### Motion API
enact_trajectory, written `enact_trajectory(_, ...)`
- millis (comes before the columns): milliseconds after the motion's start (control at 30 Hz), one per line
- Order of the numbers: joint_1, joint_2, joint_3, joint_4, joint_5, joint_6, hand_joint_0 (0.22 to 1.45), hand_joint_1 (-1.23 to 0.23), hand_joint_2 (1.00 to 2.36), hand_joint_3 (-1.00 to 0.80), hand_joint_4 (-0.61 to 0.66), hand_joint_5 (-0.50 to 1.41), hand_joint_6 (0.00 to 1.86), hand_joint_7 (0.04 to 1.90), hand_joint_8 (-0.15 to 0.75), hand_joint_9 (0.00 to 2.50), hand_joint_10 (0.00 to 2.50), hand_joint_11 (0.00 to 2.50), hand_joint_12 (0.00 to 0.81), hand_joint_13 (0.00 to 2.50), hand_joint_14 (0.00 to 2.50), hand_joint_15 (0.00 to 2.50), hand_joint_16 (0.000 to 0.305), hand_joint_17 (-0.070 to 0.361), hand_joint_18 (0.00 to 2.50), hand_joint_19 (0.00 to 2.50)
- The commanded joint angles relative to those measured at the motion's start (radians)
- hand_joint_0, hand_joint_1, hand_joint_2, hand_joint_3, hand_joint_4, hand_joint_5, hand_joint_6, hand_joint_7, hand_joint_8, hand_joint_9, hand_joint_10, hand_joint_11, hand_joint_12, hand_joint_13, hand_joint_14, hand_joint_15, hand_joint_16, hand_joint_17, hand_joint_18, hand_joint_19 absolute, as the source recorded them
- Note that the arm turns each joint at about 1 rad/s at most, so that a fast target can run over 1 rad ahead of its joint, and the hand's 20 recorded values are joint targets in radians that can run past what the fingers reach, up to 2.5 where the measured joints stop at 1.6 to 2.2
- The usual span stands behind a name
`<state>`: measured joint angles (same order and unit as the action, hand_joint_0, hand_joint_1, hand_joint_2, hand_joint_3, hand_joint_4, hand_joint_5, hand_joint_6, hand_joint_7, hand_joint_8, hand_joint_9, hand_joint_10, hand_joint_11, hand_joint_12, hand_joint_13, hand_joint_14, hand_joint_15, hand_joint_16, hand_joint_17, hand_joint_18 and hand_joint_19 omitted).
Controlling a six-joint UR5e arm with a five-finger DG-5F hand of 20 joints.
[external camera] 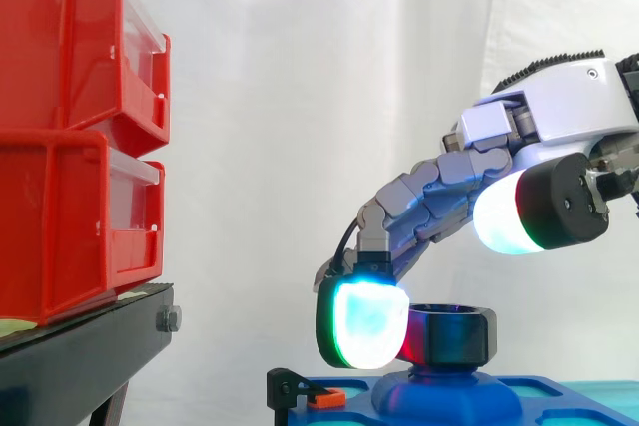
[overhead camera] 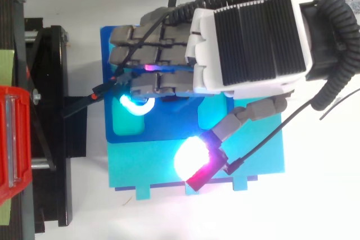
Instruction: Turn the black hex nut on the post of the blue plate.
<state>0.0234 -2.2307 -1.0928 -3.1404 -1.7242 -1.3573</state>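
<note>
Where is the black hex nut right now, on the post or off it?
On the post. In the side view the black hex nut sits level atop the post rising from the blue plate.

Black hex nut [external camera: 454, 336]: glossy, flat-sided, axis upright, sits level atop the blue domed post [external camera: 444, 394], approx 5 o'clock in side view. Hand [external camera: 559, 107] fingers [external camera: 429, 197] curl over it, w/ one glowing pad [external camera: 364, 321] touching its 9 o'clock face. Blue plate [overhead camera: 169, 122] lies flat w/ recessed pockets, approx 9 o'clock of centre in top view.
</note>
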Motion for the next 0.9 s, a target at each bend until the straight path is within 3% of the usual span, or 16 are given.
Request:
enact_trajectory(0,-0.01,0.0,-0.001,-0.007,-0.003,-0.005,0.44,-0.21,1.0,-0.5,0.3,-0.16,0.5,0.91,0.28,0.36,0.0,0.0,0.375,0.28,0.0,0.03,0.058,0.131,0.3,0.35)
enact_trajectory(467,-0.048,0.0,-0.001,-0.021,-0.023,-0.026,0.44,-0.2,1.0,-0.5,0.3,-0.16,0.5,0.91,0.279,0.36,0.0,0.0,0.375,0.28,0.0,0.03,0.058,0.131,0.31,0.36)
enact_trajectory(867,-0.097,0.0,-0.001,-0.044,-0.087,-0.034,0.45,-0.2,1.0,-0.5,0.3,-0.16,0.5,0.9,0.278,0.36,0.0,0.0,0.374,0.28,0.0,0.03,0.058,0.131,0.31,0.36)
